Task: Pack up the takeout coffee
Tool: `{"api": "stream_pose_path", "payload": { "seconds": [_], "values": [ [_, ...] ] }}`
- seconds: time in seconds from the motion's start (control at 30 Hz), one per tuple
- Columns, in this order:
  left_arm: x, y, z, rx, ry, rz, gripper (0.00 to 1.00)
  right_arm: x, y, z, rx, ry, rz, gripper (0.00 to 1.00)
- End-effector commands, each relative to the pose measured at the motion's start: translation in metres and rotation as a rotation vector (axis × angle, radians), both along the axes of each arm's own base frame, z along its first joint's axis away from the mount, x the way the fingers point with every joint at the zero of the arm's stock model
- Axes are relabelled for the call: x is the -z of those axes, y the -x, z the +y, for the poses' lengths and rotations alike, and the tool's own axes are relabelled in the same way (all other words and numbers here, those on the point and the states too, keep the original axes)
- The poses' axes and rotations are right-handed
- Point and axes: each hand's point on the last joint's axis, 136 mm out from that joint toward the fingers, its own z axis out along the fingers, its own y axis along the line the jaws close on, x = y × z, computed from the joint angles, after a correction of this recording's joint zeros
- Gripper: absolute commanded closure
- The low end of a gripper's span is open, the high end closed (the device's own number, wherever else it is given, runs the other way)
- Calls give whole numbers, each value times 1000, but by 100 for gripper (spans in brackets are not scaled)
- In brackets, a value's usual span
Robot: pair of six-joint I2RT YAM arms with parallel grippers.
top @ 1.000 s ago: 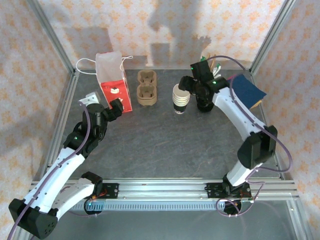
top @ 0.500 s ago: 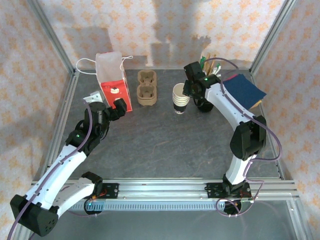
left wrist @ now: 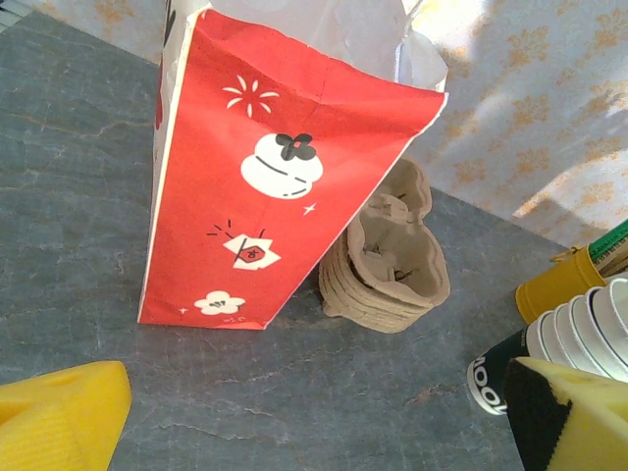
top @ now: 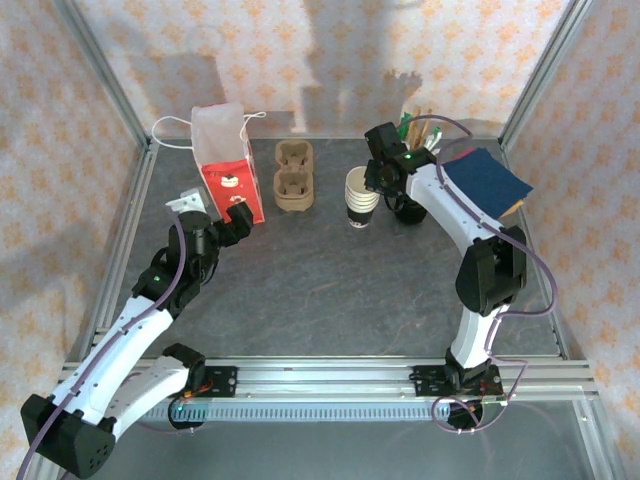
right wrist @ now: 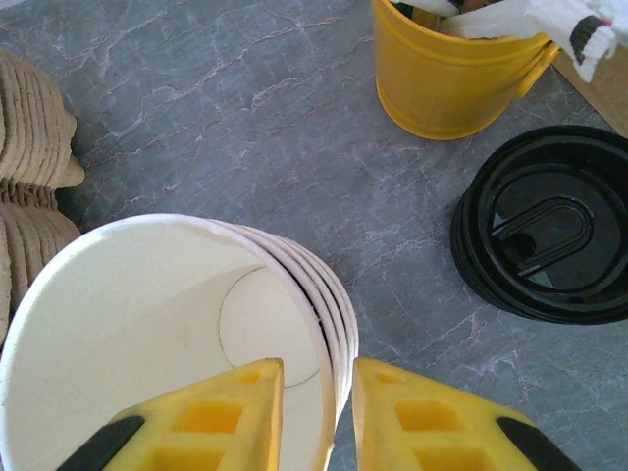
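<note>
Table (top: pixel 330 290): grey, veined, stone-look surface.

Red paper bag (left wrist: pixel 265 196): one counted, upright, printed with white motifs, white inside, cord handles.

Moulded pulp carriers (left wrist: pixel 388 265): brown, two-cup shape, nested in one stack just beside the bag. Layer count can't be read.

White paper cups (right wrist: pixel 167 334): smooth, round, tapered, with a dark band on the lower part. Several are nested in one upright stack on the table, between the carriers and the black lids (right wrist: pixel 549 235). At least four rims are seen.

The lids are glossy round plastic, stacked; number unclear.

Yellow cup (right wrist: pixel 451 78): one counted, glossy, loaded with stirrers and cutlery, set behind the lids.

Dark blue flat square item (top: pixel 487 178): one seen at far right; material can't be told.

Right gripper (right wrist: pixel 316 412): yellow ribbed fingers are drawn nearly together across the cup stack's rim wall, one inside the top cup, one outside. They are still closing on the wall.

Left gripper (left wrist: pixel 314 422): jaws are spread fully apart; nothing is held or touched. It is parked high over the table in front of the bag.
</note>
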Motion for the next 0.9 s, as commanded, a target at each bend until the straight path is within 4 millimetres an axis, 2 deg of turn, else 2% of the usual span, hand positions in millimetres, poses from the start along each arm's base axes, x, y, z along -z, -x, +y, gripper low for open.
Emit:
{"api": "stream_pose_path", "payload": {
  "seconds": [0.0,0.47,0.87],
  "values": [
    [-4,1,0,11,-2,-26,1,-10,-2,2,-1,7,-15,78],
    [-6,3,3,3,-7,-22,1,-7,-2,2,0,4,-14,81],
    [-8,3,1,10,0,-24,1,-14,-3,2,-8,5,-27,92]
  ]
}}
